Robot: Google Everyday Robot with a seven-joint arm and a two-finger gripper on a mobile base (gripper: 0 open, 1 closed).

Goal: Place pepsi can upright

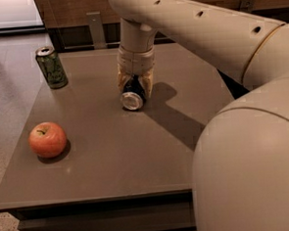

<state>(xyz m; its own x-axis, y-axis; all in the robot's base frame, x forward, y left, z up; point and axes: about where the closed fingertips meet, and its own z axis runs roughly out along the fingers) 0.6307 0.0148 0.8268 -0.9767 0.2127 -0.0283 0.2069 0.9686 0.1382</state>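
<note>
Pepsi can (132, 97), small, dark-blue aluminium, one only: lies on its side near the middle of the grey-brown rectangular table (117, 158), silver end facing the camera. One two-finger gripper (135, 88) on the cream arm (198, 26) comes down from above, its yellowish fingers (148, 83) clamped on either side of the can. One green drink can (52, 67) stands upright at the far left corner. One red apple (48, 139) sits near the left edge, well apart from both cans.
</note>
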